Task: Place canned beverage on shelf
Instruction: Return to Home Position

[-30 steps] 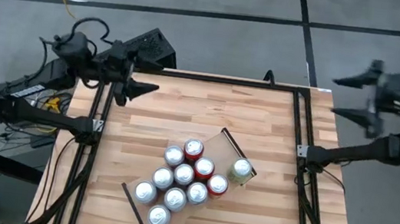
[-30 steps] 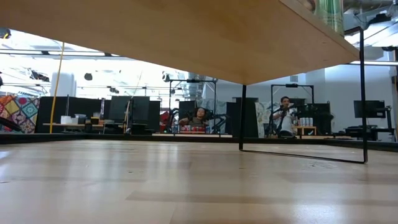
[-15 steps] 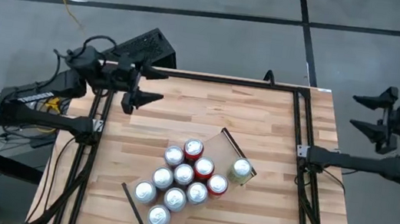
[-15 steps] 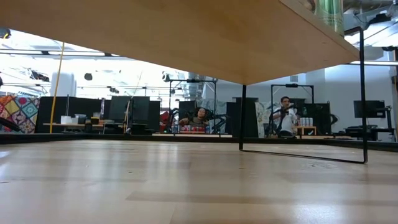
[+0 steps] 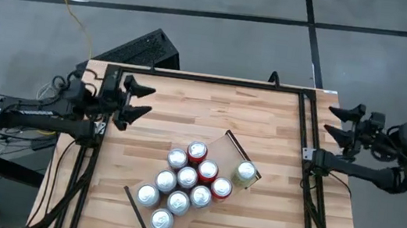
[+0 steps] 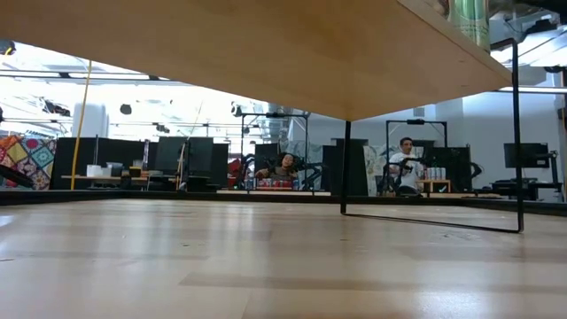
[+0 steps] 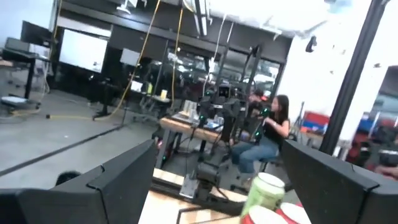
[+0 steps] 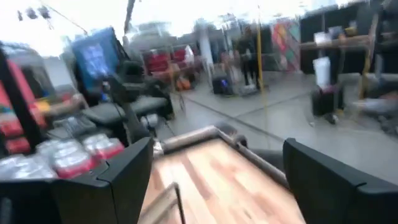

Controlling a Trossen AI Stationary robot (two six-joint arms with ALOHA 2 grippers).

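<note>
From above, the shelf [image 5: 223, 156] lies just toward 6 o'clock of the table [image 5: 212, 107] centre. It is packed with silver cans [image 5: 165, 181] and three red cans [image 5: 208, 170], and the green can [image 5: 245, 171] stands upright at its 3 o'clock end. The left pincer [image 5: 141, 99] hangs over the table's 10 o'clock edge, and the right pincer [image 5: 338, 122] is just off the 3 o'clock edge. Both are wide, empty and well apart from the cans.

The low view shows the green can on the raised shelf and no pincer.

In the left wrist view the fingers [image 7: 124, 180] are spread with nothing between them. The right wrist view shows the same over bare table.

Homing well probably means drawing the left arm back a little, bringing the right arm inward over the table, and minding the black side rails [image 5: 96, 155].
</note>
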